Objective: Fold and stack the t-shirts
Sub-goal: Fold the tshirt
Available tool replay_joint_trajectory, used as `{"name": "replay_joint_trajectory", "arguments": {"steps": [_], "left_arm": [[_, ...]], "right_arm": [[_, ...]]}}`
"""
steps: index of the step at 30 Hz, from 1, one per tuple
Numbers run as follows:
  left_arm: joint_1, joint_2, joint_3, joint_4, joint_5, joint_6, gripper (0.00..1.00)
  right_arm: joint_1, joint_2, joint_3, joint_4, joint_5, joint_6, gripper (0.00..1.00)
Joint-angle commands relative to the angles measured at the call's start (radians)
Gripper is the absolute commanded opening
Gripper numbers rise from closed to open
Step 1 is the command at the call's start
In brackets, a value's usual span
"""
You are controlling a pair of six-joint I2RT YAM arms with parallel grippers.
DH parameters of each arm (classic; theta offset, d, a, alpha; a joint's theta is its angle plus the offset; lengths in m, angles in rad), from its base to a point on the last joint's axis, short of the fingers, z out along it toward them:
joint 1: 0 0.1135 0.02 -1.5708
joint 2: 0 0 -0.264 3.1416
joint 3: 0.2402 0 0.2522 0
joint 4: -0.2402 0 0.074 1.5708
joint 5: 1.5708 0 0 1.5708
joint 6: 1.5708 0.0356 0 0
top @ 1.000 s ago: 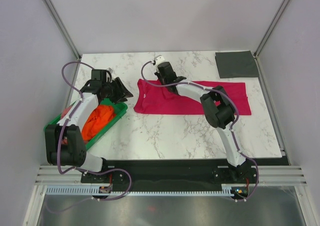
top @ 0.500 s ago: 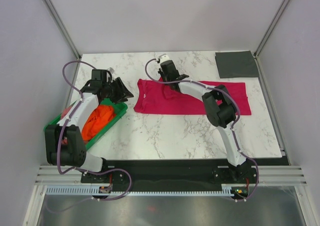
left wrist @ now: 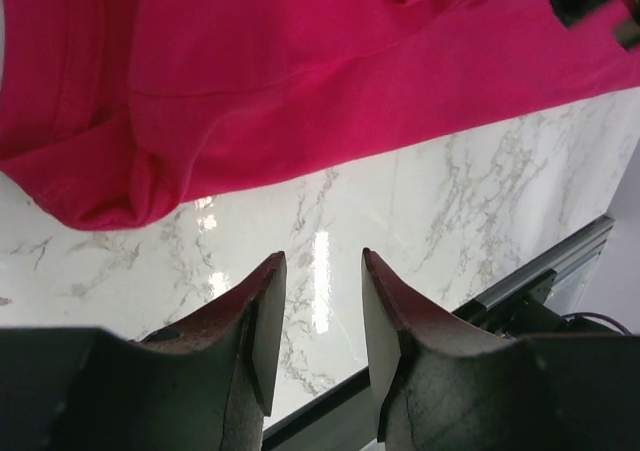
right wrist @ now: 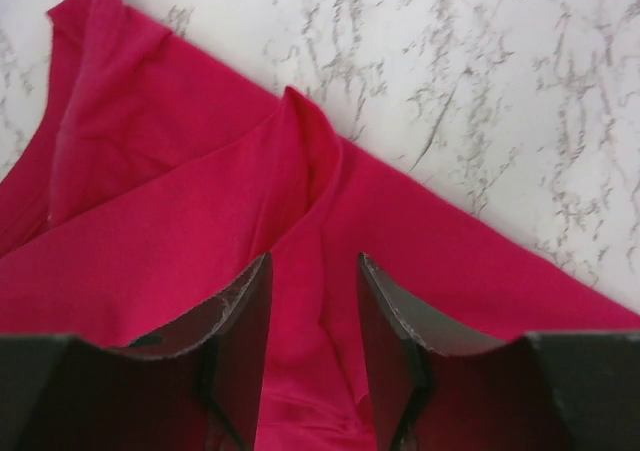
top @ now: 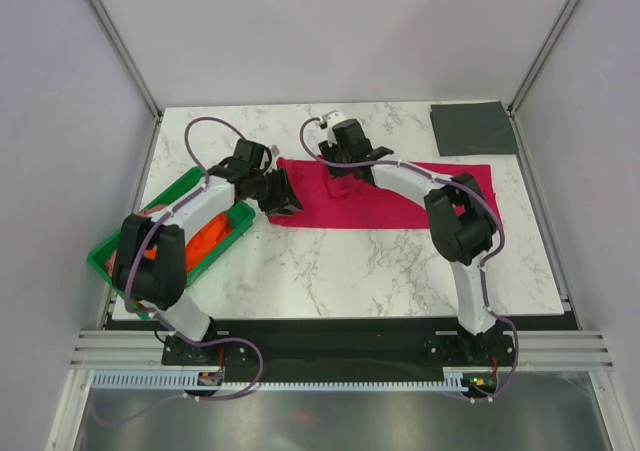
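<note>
The crimson-red t-shirt [top: 400, 199] lies spread flat across the middle of the table. My left gripper [top: 283, 199] is open at its left end; in the left wrist view the gripper [left wrist: 318, 271] hovers over bare marble just short of the shirt's hem [left wrist: 300, 71]. My right gripper [top: 338, 163] is open over the shirt's back edge, and its jaws [right wrist: 313, 271] straddle a raised fold of red cloth [right wrist: 300, 171]. The dark grey t-shirt [top: 472, 128] lies folded at the back right corner. The orange t-shirt [top: 205, 239] is bunched in the tray. The pink t-shirt is hidden.
A green plastic tray [top: 237, 231] sits at the left edge of the table, partly under my left arm. The metal frame rail [left wrist: 560, 261] runs along the near table edge. Grey walls close in the back and both sides.
My left gripper has swung right from above the tray to the red shirt's left end. My right gripper has shifted slightly over the shirt's back edge.
</note>
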Motion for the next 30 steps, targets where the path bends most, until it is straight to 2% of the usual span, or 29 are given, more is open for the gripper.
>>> {"name": "replay_joint_trajectory", "arguments": {"steps": [1, 5, 9, 17, 21, 25, 30], "left_arm": [[-0.006, 0.086, 0.066, 0.012, -0.061, -0.039, 0.43], [-0.006, 0.152, 0.109, 0.014, -0.090, -0.052, 0.41], [-0.006, 0.179, 0.097, 0.012, -0.164, -0.047, 0.42], [-0.005, 0.214, 0.060, 0.005, -0.233, -0.024, 0.43], [-0.005, 0.236, 0.063, 0.002, -0.236, -0.020, 0.41], [-0.005, 0.241, 0.066, 0.000, -0.239, -0.013, 0.37], [-0.005, 0.247, 0.075, 0.000, -0.238, -0.007, 0.23]], "right_arm": [[0.003, -0.070, -0.078, 0.033, -0.091, -0.016, 0.48], [0.004, -0.100, -0.144, 0.058, -0.168, -0.083, 0.51], [0.017, -0.108, -0.173, 0.059, -0.176, -0.125, 0.54], [0.049, -0.091, -0.196, 0.097, -0.026, -0.170, 0.55], [0.053, -0.122, -0.234, 0.140, -0.008, -0.176, 0.53], [0.063, -0.165, -0.271, 0.166, -0.007, -0.170, 0.50], [0.075, -0.169, -0.274, 0.165, -0.028, -0.162, 0.47]]}}
